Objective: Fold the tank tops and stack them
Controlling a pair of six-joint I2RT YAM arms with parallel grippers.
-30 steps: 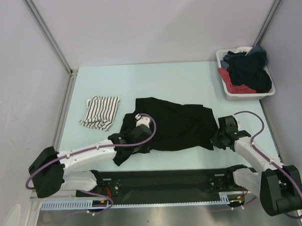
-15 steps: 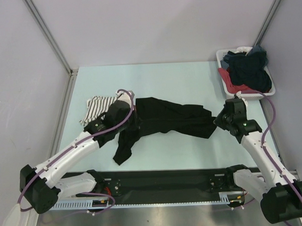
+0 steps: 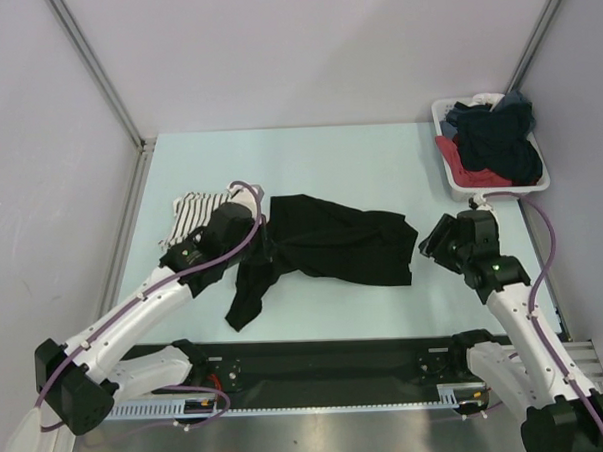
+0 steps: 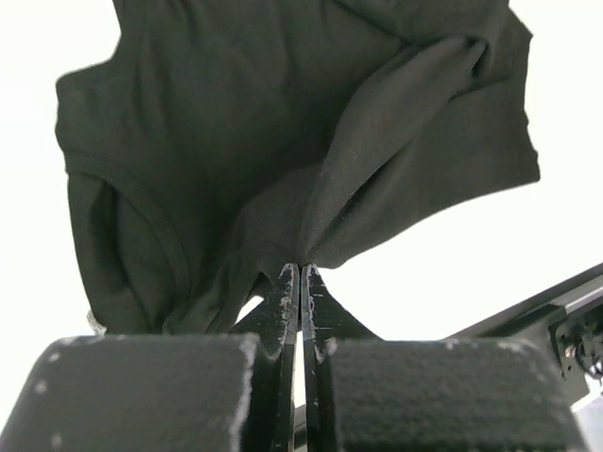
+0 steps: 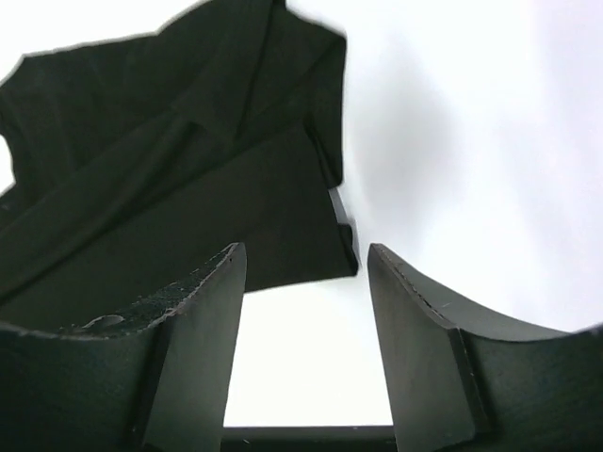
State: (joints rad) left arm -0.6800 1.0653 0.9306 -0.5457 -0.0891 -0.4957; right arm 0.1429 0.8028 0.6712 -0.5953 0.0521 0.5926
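The plain black tank top (image 3: 332, 247) lies crumpled across the middle of the table, with a narrow tail trailing toward the near edge. My left gripper (image 3: 265, 240) is shut on a pinch of its left edge; in the left wrist view the fabric (image 4: 283, 122) bunches right at the closed fingertips (image 4: 300, 273). The striped tank top (image 3: 188, 211) lies folded at the left, partly hidden by my left arm. My right gripper (image 3: 433, 246) stands open just right of the black top, with nothing between its fingers (image 5: 306, 250); the top's right edge (image 5: 170, 160) lies just ahead of them.
A white basket (image 3: 495, 190) holding several dark and red garments stands at the back right corner. Grey walls and metal posts close the table at the back and sides. A black rail runs along the near edge between the arm bases.
My right gripper has opened, let go of the black top's right edge and backed off slightly. My left gripper has pulled the top's left side toward the back left, next to the striped top.
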